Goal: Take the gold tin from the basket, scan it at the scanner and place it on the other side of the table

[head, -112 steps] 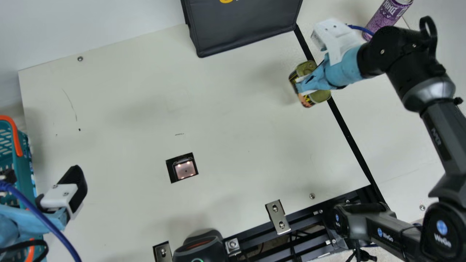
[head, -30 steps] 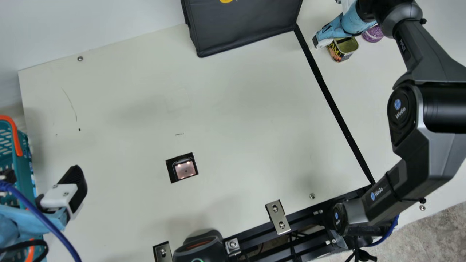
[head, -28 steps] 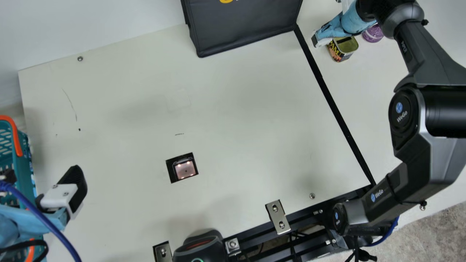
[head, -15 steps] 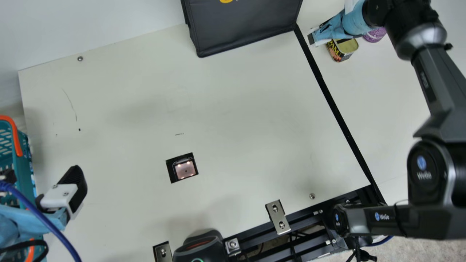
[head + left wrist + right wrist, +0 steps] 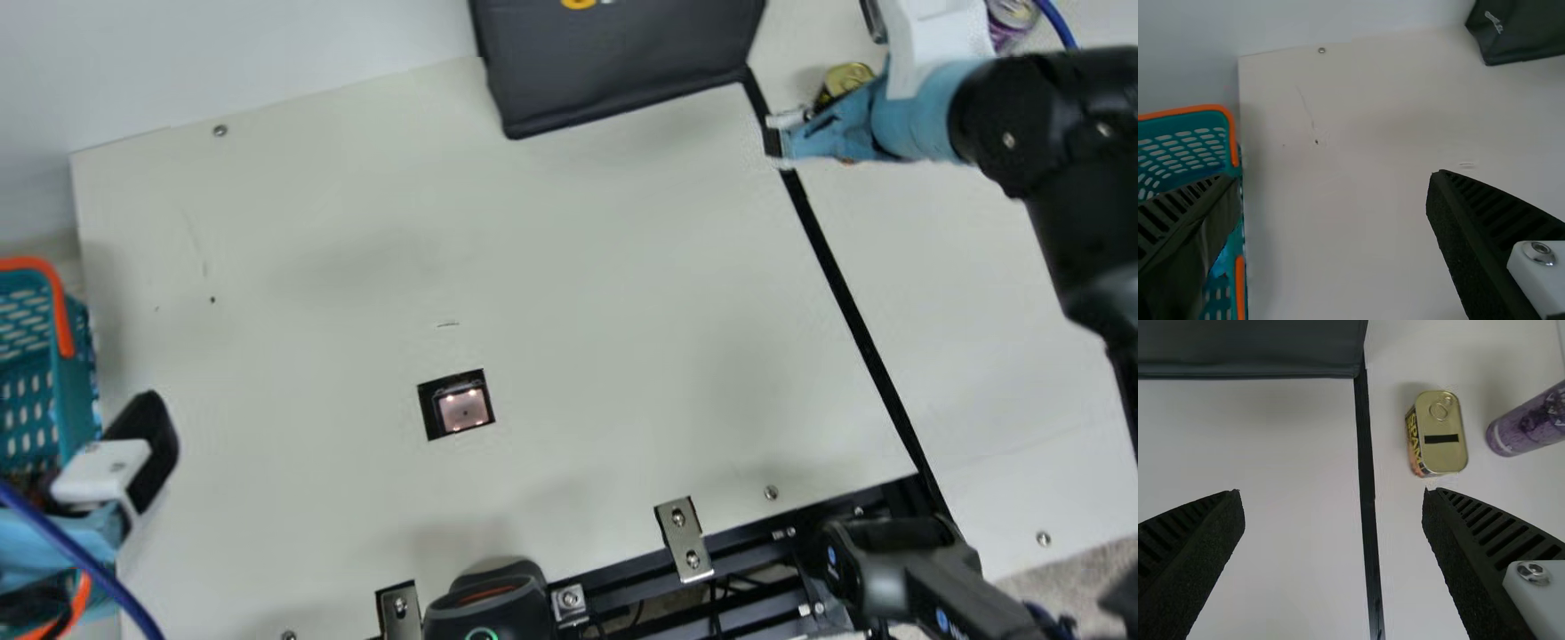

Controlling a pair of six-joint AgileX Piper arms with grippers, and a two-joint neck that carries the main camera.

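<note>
The right gripper (image 5: 779, 135) is open and empty near the black strip in the main view, partly covering the gold tin (image 5: 845, 80). In the right wrist view the gold tin (image 5: 1446, 440) stands upright on the table beyond the strip, apart from the open right gripper (image 5: 1333, 493). At the main view's left, the left gripper (image 5: 105, 476) is beside the basket (image 5: 76, 373). The left wrist view shows the left gripper (image 5: 1333, 178) with its fingers wide apart and nothing between them. The scanner window (image 5: 463, 412) is set into the table.
A purple can (image 5: 1525, 427) is close to the tin. The black bag (image 5: 622, 58) stands at the back edge. A black device (image 5: 487, 609) and metal brackets (image 5: 685, 538) line the front edge. Bare board (image 5: 578, 293) lies between the arms.
The right gripper carried the tin over the black strip, let go of it, and has since drawn off. The left gripper has shifted slightly leftward. The main camera has also moved a little.
</note>
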